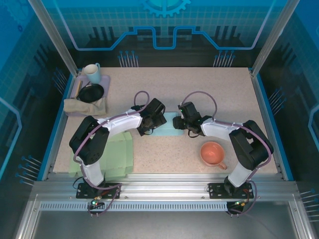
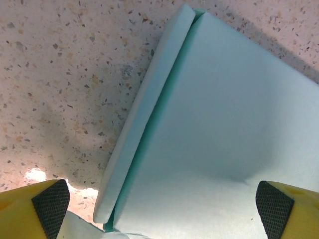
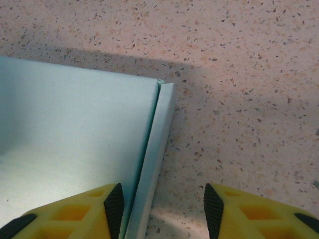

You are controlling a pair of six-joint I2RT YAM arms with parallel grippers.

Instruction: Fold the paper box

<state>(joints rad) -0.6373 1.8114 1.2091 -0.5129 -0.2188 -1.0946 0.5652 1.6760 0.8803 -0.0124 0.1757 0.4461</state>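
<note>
Left end effector (image 2: 162, 208) wide over edge-cropped paper box (image 2: 224, 124)

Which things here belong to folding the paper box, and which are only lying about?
For the job: light blue paper box; left gripper; right gripper.
Lying about: orange cup; green sheets; tray with mug, black bowl, cloth.
</note>
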